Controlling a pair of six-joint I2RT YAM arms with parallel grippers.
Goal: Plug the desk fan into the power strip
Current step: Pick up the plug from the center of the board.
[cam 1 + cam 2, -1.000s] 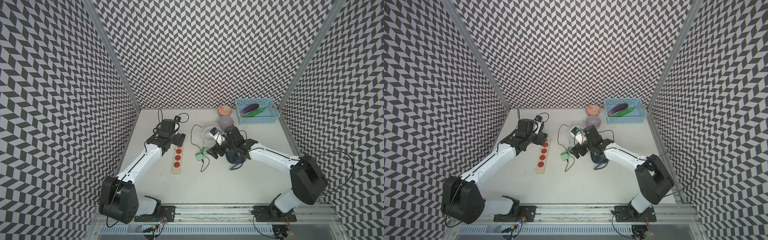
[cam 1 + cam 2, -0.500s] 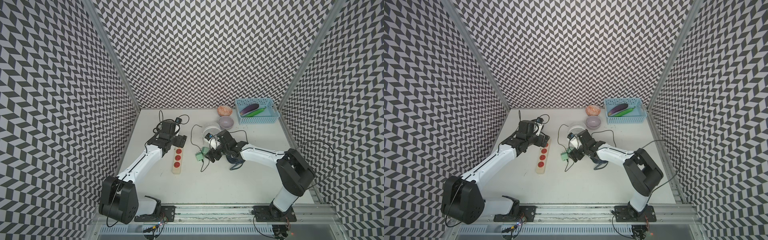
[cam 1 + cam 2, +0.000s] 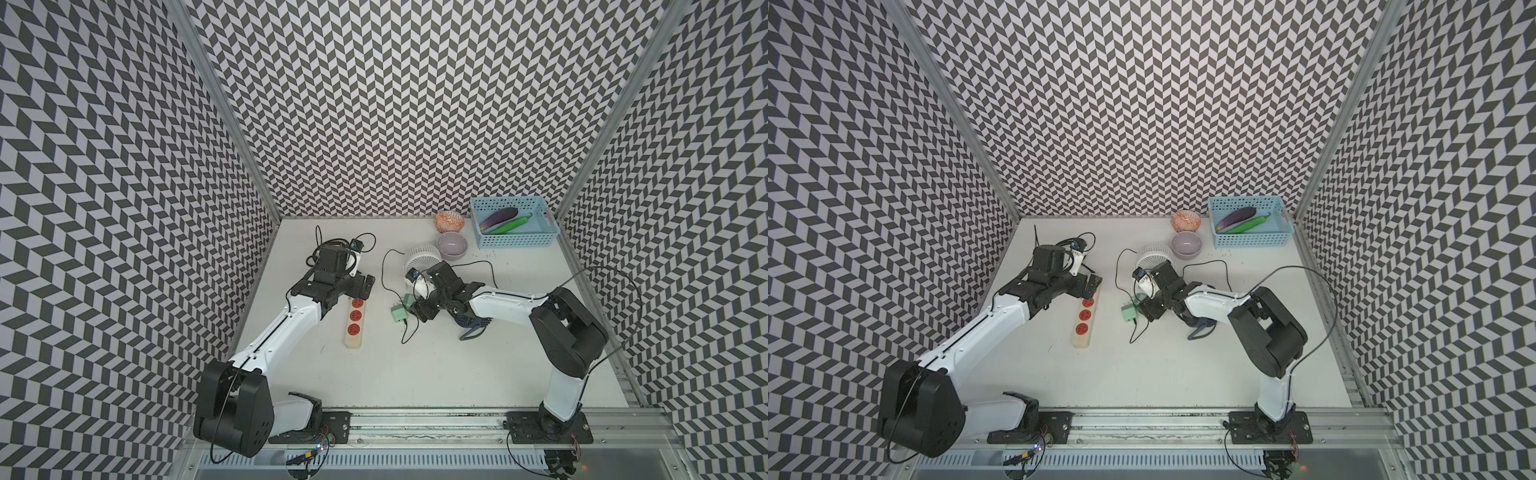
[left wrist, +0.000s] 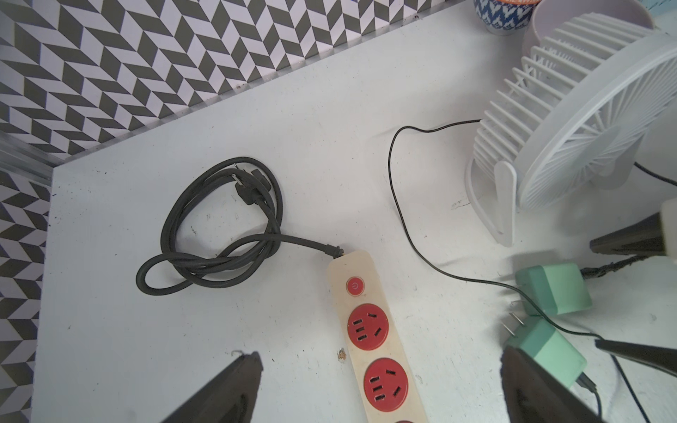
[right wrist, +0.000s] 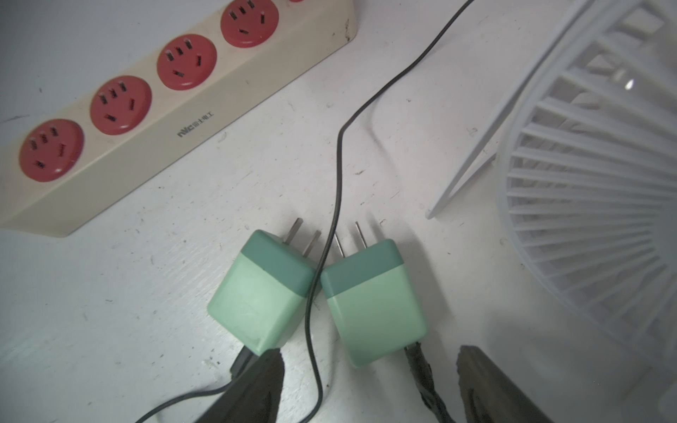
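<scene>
Four red sockets (image 5: 121, 105): in a row on the cream power strip (image 3: 354, 322), left of centre in both top views; thick black cord (image 4: 293, 240) coiled beyond.
Green plugs (image 5: 370, 304): two, side by side, right of it.
Right claw (image 5: 370, 349): my jaws apart, one plug's cord end between them, unclamped.
Left claw (image 4: 381, 353): mine, spread wide over strip's upper end.
Desk fan (image 3: 422, 257): white, on its stand, above plugs in frame.

On the table (image 3: 415, 374) the power strip (image 3: 354, 322) lay left of centre, its cord (image 4: 219, 227) coiled behind it. Two adapters (image 3: 399, 312) sat side by side just right of the strip, fan (image 3: 422, 257) behind them, two bowls (image 3: 452, 244) behind the fan, basket (image 3: 515, 241) in the far-right corner.
</scene>
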